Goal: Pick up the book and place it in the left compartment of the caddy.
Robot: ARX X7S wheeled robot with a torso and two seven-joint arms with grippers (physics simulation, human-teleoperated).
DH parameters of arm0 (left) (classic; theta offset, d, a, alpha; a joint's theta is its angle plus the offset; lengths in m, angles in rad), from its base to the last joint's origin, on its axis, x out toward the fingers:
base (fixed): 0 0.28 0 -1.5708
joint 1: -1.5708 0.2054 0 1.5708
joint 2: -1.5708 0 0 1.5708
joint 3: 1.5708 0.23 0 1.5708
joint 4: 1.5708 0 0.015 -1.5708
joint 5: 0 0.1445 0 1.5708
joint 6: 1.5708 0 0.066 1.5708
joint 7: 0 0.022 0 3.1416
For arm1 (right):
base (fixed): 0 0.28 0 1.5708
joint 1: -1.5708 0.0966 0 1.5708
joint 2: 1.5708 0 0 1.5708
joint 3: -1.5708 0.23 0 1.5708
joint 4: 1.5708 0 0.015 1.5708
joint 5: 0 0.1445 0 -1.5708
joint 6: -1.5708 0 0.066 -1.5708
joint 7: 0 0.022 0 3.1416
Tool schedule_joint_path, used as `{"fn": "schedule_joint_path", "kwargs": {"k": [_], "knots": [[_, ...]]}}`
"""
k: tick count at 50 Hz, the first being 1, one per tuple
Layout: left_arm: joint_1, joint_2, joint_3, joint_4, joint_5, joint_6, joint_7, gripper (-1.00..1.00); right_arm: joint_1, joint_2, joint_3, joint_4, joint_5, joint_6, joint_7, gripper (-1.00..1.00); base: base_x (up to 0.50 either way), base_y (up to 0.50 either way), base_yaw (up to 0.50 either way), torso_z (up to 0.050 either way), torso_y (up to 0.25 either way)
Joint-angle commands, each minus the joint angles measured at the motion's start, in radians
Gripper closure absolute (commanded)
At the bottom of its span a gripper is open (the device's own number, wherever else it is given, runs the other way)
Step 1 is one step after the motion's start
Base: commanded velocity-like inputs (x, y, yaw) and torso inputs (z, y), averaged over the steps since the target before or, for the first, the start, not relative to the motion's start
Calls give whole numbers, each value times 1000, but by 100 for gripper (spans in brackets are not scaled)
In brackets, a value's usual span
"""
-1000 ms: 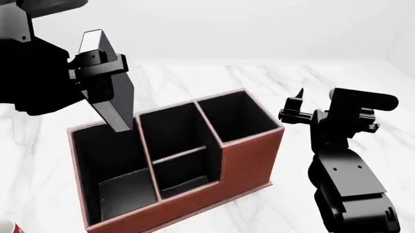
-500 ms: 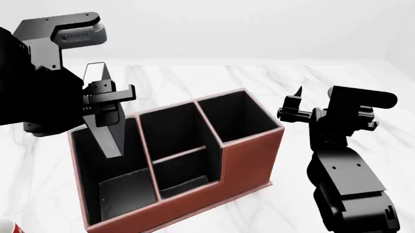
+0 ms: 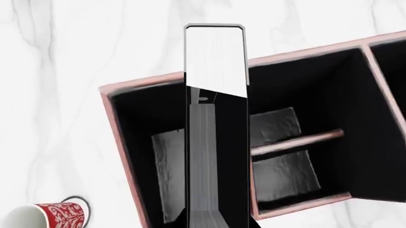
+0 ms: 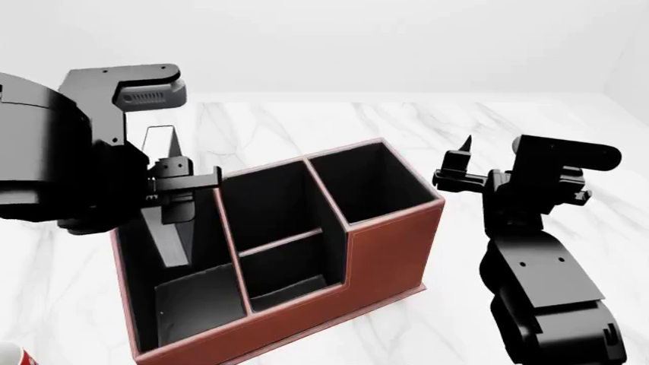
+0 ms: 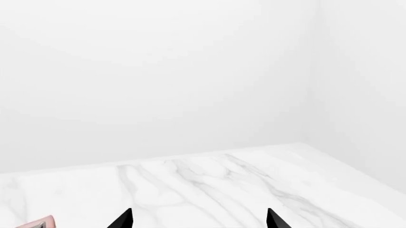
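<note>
**Left claw clamped, right claw spread and idle**

The left claw [image 4: 172,199] points downward from a bent wrist, its fingers closed on the book [image 4: 163,220]. The right arm stands upright at the far side, its claw [image 4: 458,167] held level with fingertips apart, gripping nothing.
</note>
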Motion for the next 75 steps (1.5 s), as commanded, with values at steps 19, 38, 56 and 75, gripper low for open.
{"fn": "schedule_joint_path", "kwargs": {"k": [19, 38, 56, 75], "knots": [[124, -18, 60, 19, 133, 74, 122, 100, -6, 6, -3, -16, 13, 6, 9, -100, 0, 0, 0, 0, 2], [214, 5, 98, -35, 246, 85, 221, 100, -16, 10, -2, -19, 21, 3, 15, -100, 0, 0, 0, 0, 1], [276, -5, 119, -46, 296, 115, 258, 100, -10, 16, -9, -27, 25, 11, 21, -100, 0, 0, 0, 1, 1], [329, 3, 135, -84, 320, 127, 306, 100, -5, 20, -13, -33, 31, 14, 27, -100, 0, 0, 0, 0, 1]]}}
